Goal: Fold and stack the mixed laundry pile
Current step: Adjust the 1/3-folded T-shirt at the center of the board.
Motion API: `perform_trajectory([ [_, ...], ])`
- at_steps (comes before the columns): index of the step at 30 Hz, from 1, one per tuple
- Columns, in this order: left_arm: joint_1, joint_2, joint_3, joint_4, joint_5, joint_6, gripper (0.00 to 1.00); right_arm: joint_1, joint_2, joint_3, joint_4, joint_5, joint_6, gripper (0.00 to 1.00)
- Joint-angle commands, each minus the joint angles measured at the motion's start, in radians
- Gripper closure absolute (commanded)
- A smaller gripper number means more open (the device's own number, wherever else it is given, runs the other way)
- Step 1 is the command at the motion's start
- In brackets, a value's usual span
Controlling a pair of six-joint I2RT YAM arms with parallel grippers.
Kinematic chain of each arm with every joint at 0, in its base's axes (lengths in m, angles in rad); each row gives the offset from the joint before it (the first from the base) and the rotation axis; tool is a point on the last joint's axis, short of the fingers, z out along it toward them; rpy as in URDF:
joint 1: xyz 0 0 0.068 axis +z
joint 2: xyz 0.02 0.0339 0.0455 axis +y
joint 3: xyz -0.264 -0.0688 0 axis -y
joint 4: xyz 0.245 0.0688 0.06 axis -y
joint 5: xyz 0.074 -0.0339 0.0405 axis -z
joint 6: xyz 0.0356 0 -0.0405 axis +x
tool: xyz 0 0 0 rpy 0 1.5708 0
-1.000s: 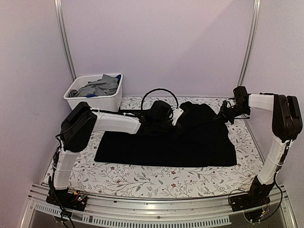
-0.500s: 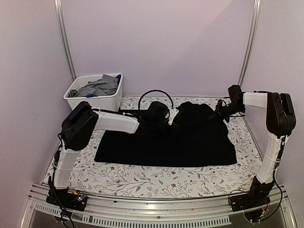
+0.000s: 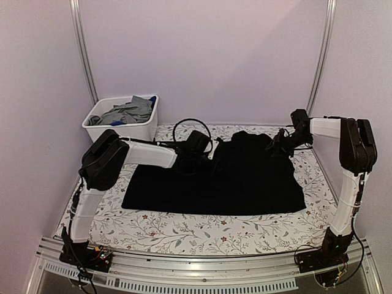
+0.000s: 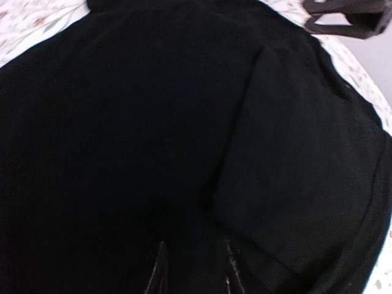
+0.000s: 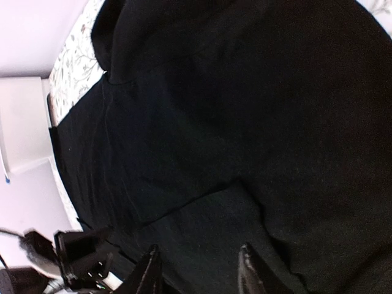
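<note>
Both arms have shifted since a second ago: the left one has slid toward nine o'clock, the right one has drawn in slightly toward the middle, and the cloth they had raised now lies down. From where I stand, the black T-shirt (image 3: 233, 184) is spread over the middle of the table (image 3: 184, 229), with its far part bunched into a low hump at about one o'clock.

The left gripper (image 4: 195, 257) hovers over the shirt's middle. Its fingers stand parted with nothing pinched between them that I can make out, though black on black is hard to read. The right gripper (image 5: 199, 252) sits at the two o'clock corner, likewise parted, so it looks to have let go. Its own camera shows a flap of the shirt turned in over the body.

As for progress, I judge this an early stage. One garment is out and has taken a first fold or so, but it is far from a neat packet. The grey shirt (image 3: 128, 111) and a bit of the blue garment (image 3: 116, 123) lie heaped in the white bin (image 3: 131, 131) at ten o'clock, untouched. No stack shows anywhere yet.
</note>
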Motion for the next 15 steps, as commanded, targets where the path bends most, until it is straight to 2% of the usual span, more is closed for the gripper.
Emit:
perform_trajectory([
  [1, 0.092, -0.02, -0.004, -0.12, -0.084, -0.136, 0.67, -0.002, -0.036, 0.038, -0.009, 0.047, -0.015, 0.52],
  [4, 0.134, -0.094, -0.08, -0.144, -0.118, -0.167, 0.59, -0.013, -0.088, 0.022, -0.041, 0.082, -0.05, 0.43],
  [9, 0.178, -0.266, -0.262, -0.214, -0.082, -0.089, 0.48, -0.01, -0.196, -0.095, -0.061, 0.021, -0.121, 0.44],
  [15, 0.213, -0.442, -0.471, -0.364, -0.057, -0.091, 0.47, 0.057, -0.232, -0.246, -0.063, -0.028, -0.168, 0.45],
])
